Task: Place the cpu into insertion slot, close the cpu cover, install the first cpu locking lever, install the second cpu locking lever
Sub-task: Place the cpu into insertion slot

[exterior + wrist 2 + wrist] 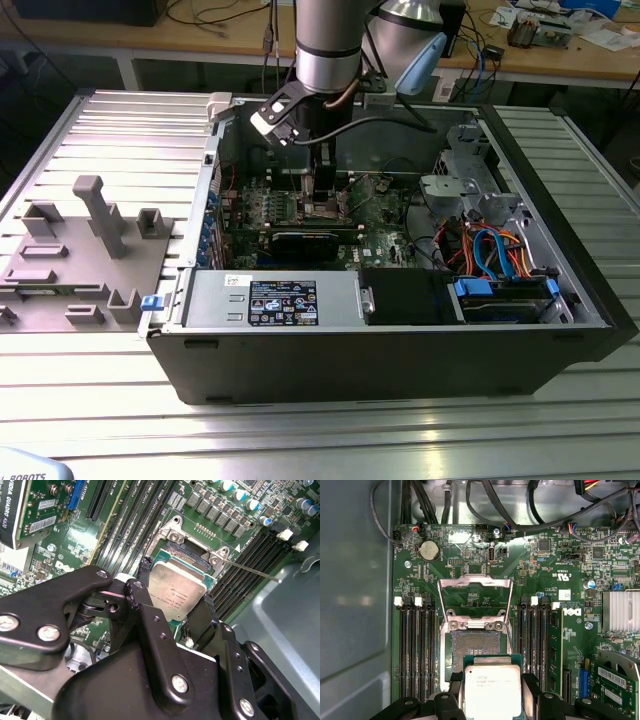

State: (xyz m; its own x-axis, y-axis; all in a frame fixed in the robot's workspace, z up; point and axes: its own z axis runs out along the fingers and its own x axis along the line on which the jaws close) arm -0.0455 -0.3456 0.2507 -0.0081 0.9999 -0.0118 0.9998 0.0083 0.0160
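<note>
**Chip held just short of the open socket**

The gripper [177, 582] pinches the cpu [492, 690] by two opposite edges, pale face up. Just beyond it lies the bare insertion slot [475, 650], its sides roughly square to the chip's. Farther on, the cpu cover [475, 582] stands open.

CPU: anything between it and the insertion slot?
Nothing visible. The gripper holds the cpu at the edge of the insertion slot, whose recess is bare. The cpu cover stands open beyond the slot, off the recess.
</note>
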